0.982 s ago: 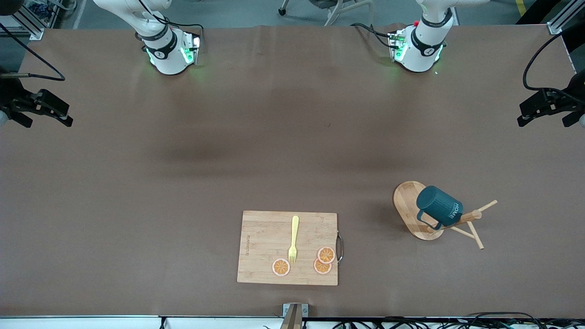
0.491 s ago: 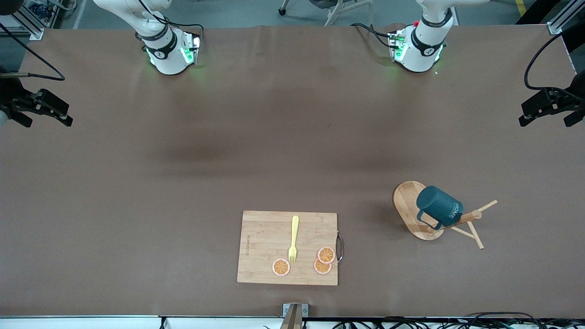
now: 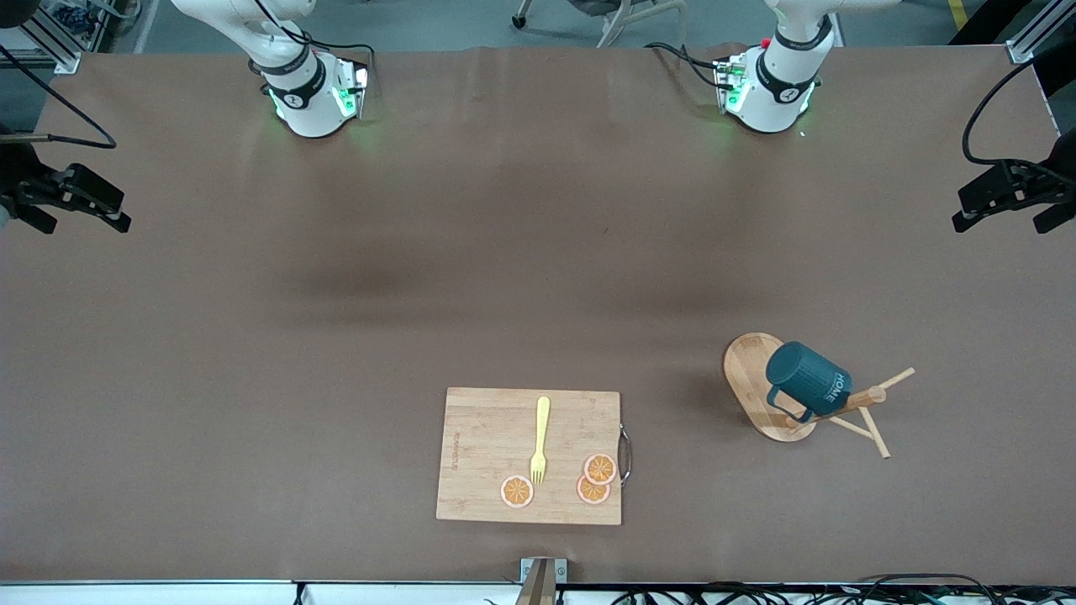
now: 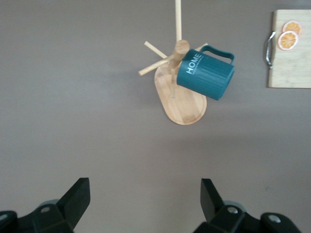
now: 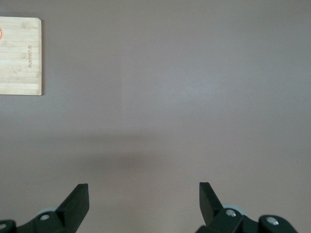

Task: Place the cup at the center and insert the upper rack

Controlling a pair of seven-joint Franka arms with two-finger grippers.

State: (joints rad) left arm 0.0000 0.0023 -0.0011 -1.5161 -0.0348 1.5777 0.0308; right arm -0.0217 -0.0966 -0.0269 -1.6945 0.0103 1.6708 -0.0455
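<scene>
Brown table (image 3: 336, 336) quiet: nothing shifted over last second. Cup (image 3: 808, 379) hangs on rack (image 3: 777, 395), toward left arm's end, not centre. Left gripper (image 4: 146, 206), right gripper (image 5: 144, 204) high over table, jaws apart, waiting.

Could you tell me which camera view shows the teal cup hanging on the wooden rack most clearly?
The left wrist view shows the teal cup best: large, its handle and HOME lettering plain, hung on a peg of the wooden rack. The front view shows the cup smaller, toward the left arm's end of the table. The right wrist view does not show it.
</scene>
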